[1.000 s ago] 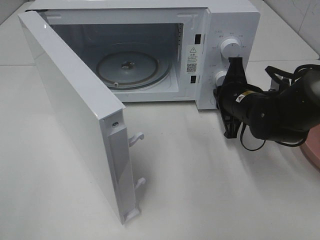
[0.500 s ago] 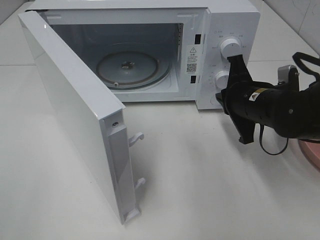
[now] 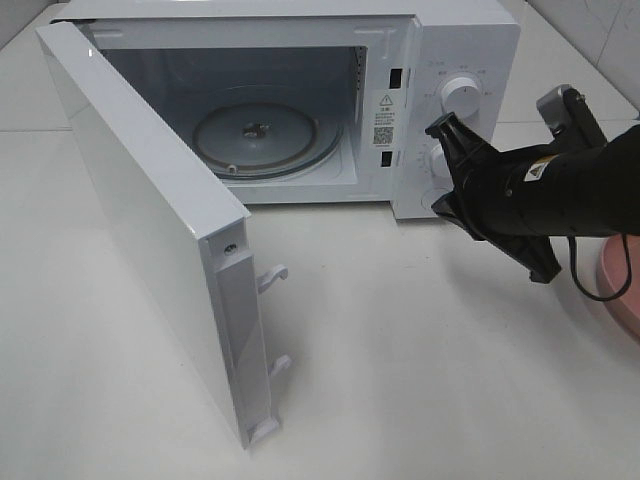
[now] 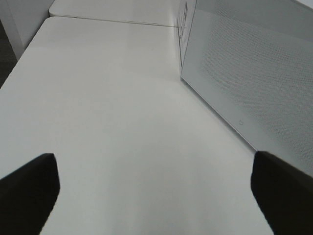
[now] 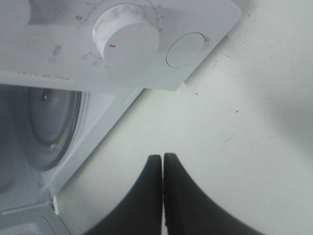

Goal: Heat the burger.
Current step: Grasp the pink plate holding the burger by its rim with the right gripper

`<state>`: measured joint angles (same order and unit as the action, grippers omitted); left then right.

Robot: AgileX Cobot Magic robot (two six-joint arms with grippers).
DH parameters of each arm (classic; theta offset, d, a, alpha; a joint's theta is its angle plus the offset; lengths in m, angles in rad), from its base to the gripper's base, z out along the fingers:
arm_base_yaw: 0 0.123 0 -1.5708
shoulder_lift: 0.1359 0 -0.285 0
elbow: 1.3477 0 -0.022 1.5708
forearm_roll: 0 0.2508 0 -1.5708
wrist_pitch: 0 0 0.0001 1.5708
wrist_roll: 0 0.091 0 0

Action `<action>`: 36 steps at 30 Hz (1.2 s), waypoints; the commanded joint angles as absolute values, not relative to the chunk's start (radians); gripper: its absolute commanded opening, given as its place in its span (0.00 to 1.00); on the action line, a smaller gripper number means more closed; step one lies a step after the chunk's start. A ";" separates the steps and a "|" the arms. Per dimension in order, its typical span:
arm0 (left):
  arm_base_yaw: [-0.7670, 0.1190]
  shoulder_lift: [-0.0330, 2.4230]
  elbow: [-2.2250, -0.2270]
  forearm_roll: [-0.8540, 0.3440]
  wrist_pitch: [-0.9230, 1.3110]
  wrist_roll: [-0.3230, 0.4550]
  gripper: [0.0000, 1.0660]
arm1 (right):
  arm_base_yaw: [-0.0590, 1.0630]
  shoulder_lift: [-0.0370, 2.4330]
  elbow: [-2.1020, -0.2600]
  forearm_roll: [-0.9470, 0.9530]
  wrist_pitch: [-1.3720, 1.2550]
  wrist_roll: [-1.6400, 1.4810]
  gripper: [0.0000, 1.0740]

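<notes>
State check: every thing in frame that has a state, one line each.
Microwave door: swung wide open.
Turntable: bare, nothing on it.
Left gripper: open, holding nothing.
Right gripper: shut, empty, by the control knobs.
Pink plate: at the frame edge, contents hidden.
Burger: not in view.

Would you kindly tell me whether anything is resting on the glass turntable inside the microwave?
No, the glass turntable inside the open microwave is bare in the exterior high view.
</notes>
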<state>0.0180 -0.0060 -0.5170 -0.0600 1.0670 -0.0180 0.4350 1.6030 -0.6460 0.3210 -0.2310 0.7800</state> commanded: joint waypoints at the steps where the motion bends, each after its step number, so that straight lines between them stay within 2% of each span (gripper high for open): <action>1: 0.017 -0.022 -0.517 -0.065 1.070 -0.018 0.95 | 0.434 1.565 -0.647 0.311 -0.173 0.683 0.01; 8: 0.017 -0.022 -0.517 -0.065 1.070 -0.018 0.95 | 0.431 1.474 -0.649 0.311 -0.026 0.431 0.03; 22: 0.017 -0.022 -0.517 -0.065 1.070 -0.018 0.95 | 0.431 1.347 -0.649 0.302 0.219 0.182 0.05; 28: 0.017 -0.022 -0.517 -0.065 1.070 -0.018 0.95 | 0.431 1.305 -0.664 0.162 0.383 0.165 0.07; 36: 0.017 -0.022 -0.517 -0.065 1.070 -0.018 0.95 | 0.406 1.305 -0.779 0.000 0.659 0.181 0.09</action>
